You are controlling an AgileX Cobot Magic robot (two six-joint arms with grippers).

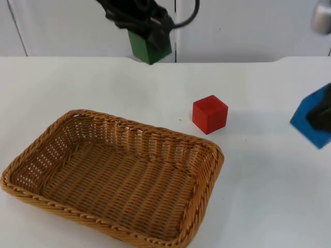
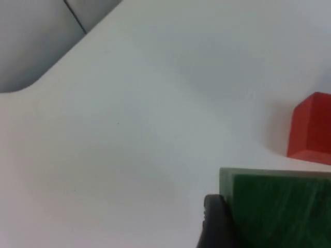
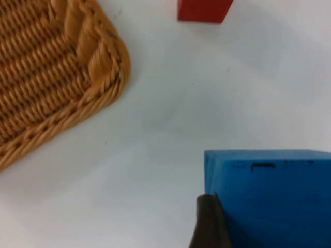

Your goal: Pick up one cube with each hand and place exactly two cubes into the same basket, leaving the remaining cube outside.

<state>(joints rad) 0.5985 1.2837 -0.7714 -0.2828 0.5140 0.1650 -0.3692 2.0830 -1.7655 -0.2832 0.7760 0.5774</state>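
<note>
My left gripper (image 1: 149, 41) hangs high over the table's far side, shut on a green cube (image 1: 150, 47); that green cube (image 2: 282, 209) sits against a black fingertip (image 2: 217, 222) in the left wrist view. At the right edge my right gripper (image 1: 321, 116) is shut on a blue cube (image 1: 310, 123), lifted off the table; the blue cube (image 3: 269, 196) also shows in the right wrist view. A red cube (image 1: 209, 114) rests on the table between them, beyond the wicker basket (image 1: 207, 155), which holds nothing. The red cube (image 2: 312, 129) (image 3: 204, 10) lies in both wrist views.
The white table top (image 1: 258, 196) ends at a grey partition wall (image 1: 232, 26) behind. The basket's corner (image 3: 98, 67) lies close to the right gripper's path, to the left of the blue cube.
</note>
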